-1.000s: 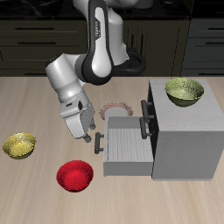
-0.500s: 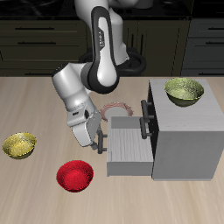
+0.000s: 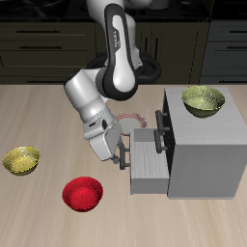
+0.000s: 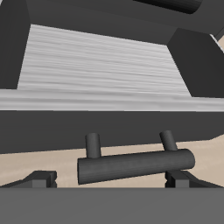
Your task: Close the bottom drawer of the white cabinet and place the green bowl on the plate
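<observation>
The white cabinet (image 3: 207, 150) stands with its bottom drawer (image 3: 147, 166) pulled partly out. My gripper (image 3: 120, 154) is open and pressed against the drawer's handle. In the wrist view the drawer's dark bar handle (image 4: 136, 164) lies just ahead of the gripper (image 4: 114, 181), between the spread fingertips (image 4: 39, 179). The green bowl (image 3: 203, 99) sits on top of the cabinet. The plate (image 3: 135, 119) lies on the table behind the drawer, partly hidden by my arm.
A yellow bowl (image 3: 21, 160) rests on the table far from the cabinet. A red bowl (image 3: 82, 194) lies near the table's front edge, close to the drawer's front. The upper drawer handle (image 3: 162, 121) sticks out above the open drawer.
My gripper has moved toward the cabinet against the bottom drawer's handle, and the drawer has slid partly in. The bowls have not moved.
</observation>
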Controlling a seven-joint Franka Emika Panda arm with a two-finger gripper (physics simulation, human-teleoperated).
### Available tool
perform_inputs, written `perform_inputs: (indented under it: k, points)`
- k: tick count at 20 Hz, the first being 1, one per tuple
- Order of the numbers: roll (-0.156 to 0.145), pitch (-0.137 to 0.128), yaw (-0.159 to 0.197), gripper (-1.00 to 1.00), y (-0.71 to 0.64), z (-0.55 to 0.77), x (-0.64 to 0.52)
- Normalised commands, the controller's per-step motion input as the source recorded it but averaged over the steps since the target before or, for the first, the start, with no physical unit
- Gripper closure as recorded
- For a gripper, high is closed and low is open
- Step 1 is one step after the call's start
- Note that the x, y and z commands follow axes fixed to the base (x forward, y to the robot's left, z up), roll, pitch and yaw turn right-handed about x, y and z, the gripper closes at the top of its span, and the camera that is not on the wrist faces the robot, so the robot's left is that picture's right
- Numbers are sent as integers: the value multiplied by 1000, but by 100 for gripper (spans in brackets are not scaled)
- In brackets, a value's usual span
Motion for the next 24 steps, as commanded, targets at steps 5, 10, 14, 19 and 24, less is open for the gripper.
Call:
perform_inputs:
  k: [5, 10, 14, 19, 24]
  points:
    - [27, -19, -7, -100, 201, 64, 103]
    - [42, 2, -18, -100, 302, -44, 91]
    - [34, 5, 2, -100, 252, -138, 107]
    - [33, 9, -2, -100, 251, -153, 36]
    - [27, -8, -4, -100, 212, -87, -46]
